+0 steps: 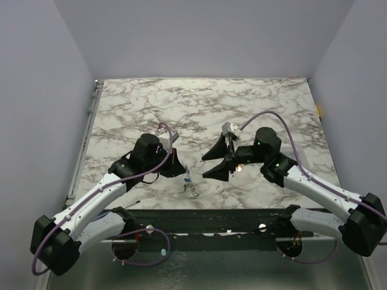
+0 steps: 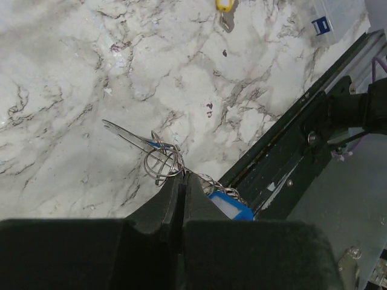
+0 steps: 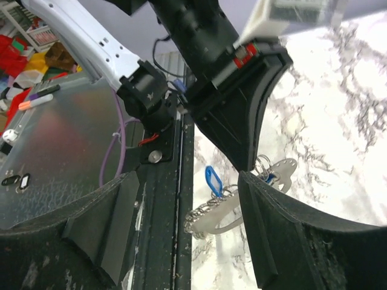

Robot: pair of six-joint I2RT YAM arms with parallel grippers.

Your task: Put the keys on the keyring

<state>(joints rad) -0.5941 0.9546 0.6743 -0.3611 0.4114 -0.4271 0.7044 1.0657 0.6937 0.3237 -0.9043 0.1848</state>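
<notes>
Here, nearest you, the dark rail point(image 1: 205, 217) runs along the near edge of the marble tabletop point(image 1: 199, 103). Just past it, the little cluster hangs above the marble between your two arms.

Your left gripper point(image 2: 183, 176) has its jaws clenched, the tips pressed together right at the edge of the keyring point(image 2: 163, 162). It looks pinched there, though the contact itself is too small to be sure of. The keyring is a thin wire loop hanging tilted above the tabletop. A slim silvery sliver point(image 2: 124, 132) sticks out from it over the marble, with a speck of blue at its root; you cannot tell whether that is a key. A blue tag point(image 2: 228, 204) and a short chain point(image 3: 202, 214) trail from the loop back toward the rail.

Your right gripper point(image 3: 187, 180) faces the left one from the other side, jaws spread wide and holding nothing, with the cluster in the gap ahead of them.

Farther out, a yellow-headed key point(image 2: 224, 5) lies flat on the marble, well apart from the loop.
</notes>
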